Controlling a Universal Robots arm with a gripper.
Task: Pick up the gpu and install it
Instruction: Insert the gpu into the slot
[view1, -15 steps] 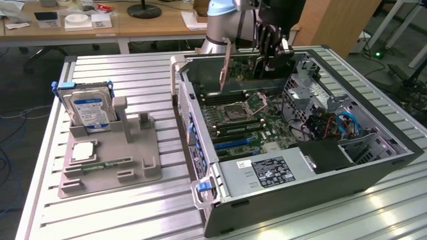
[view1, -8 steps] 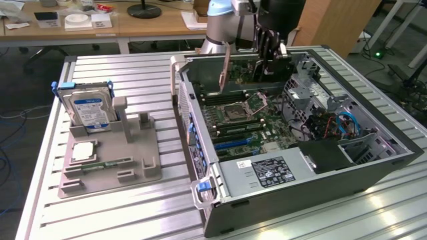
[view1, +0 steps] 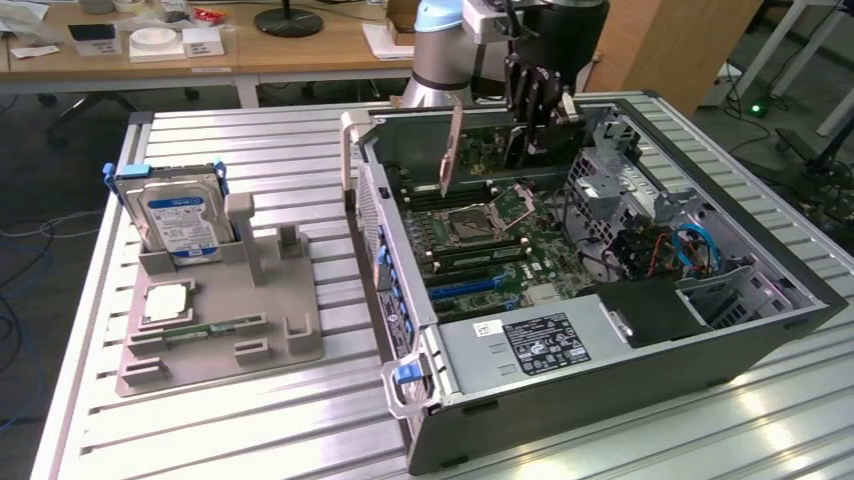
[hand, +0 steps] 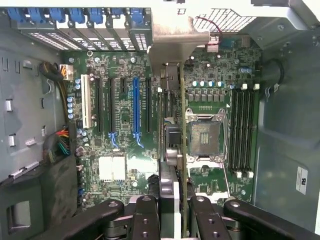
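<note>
**Status of work**

1. Pick-up: done, in our judgement. At 12 o'clock in the exterior view the gripper (view1: 541, 115) hangs over the open case (view1: 601, 410). Its fingers (hand: 145, 215) are clamped on the gpu (hand: 175, 45), one on each face.

2. Position of the gpu: the card hangs on edge inside the case, above the board (hand: 125, 145). Its metal bracket is toward the rear wall with the blue latches. In the wrist view it runs parallel to the slots. It lies between the blue slot (hand: 135, 110) and the socket (hand: 205, 135), to the socket side of the blue slot. We cannot tell which slot lies directly beneath it.

3. Installation: not yet done. In the exterior view the bracket's lower end appears clear of the board, so we judge the card not seated. Lowering, seating and release remain.

4. Other parts: at 9 o'clock in the exterior view the stand (view1: 267, 300) carries the drive (view1: 180, 220), well apart from the gripper.
</note>
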